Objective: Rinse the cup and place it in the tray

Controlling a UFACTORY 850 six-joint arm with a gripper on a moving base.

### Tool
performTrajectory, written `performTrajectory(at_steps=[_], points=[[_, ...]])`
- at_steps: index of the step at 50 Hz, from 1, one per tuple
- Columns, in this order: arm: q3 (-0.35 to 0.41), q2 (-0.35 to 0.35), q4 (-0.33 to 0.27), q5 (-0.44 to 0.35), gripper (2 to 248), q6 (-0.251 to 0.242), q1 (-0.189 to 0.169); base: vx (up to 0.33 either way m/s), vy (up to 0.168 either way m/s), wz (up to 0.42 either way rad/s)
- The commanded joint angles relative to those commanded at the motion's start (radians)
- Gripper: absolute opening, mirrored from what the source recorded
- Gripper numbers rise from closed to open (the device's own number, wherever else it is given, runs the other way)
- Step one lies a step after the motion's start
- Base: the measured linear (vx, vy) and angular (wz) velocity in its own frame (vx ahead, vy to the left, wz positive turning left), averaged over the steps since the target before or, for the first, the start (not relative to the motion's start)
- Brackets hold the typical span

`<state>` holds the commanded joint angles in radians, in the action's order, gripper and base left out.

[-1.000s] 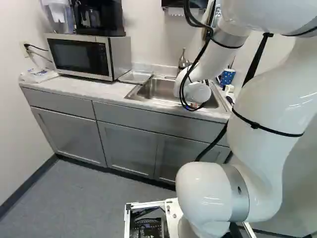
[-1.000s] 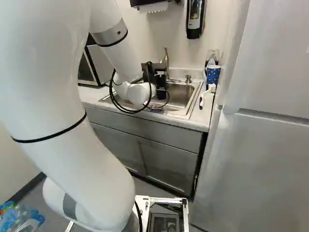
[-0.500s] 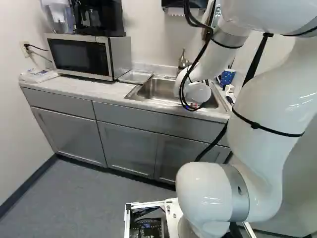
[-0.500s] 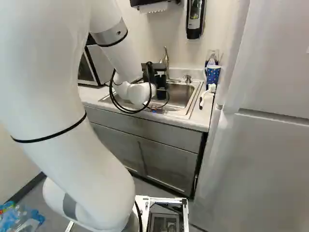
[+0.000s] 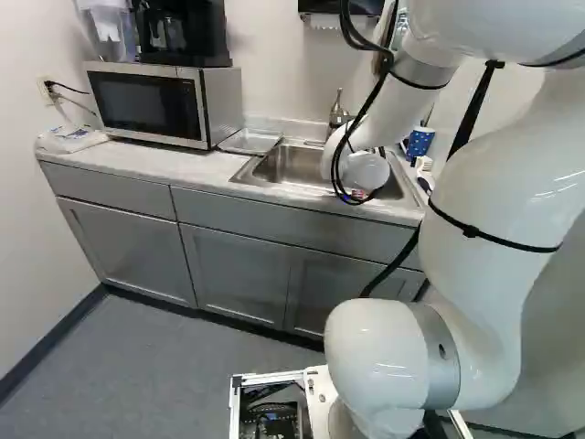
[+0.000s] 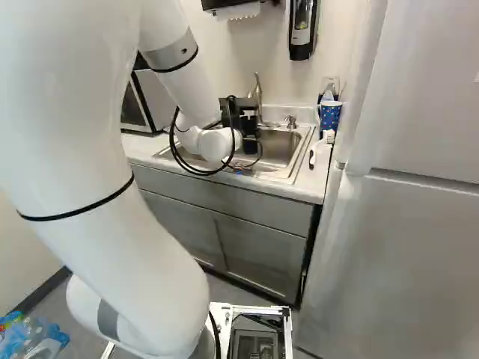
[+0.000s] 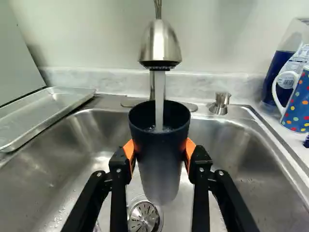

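Here, two jaws grasping one dark cup, one running faucet, one tray.

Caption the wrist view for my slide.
Gripper holding a dark cup under running water from the faucet, above the sink drain.

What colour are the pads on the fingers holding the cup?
Orange, on both fingers; shows best in the wrist view.

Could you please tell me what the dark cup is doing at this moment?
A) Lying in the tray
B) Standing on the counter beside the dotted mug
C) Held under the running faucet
C, since the wrist view shows the dark cup between the orange-padded fingers, with water from the faucet running into it.
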<state>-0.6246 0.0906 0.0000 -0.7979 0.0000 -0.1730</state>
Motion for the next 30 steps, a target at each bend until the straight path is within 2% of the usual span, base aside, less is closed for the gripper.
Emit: performTrajectory(at_steps=[30], points=[[0.000, 0.000, 0.000, 0.000, 121, 0.000, 0.000, 0.000, 0.000, 0.000]])
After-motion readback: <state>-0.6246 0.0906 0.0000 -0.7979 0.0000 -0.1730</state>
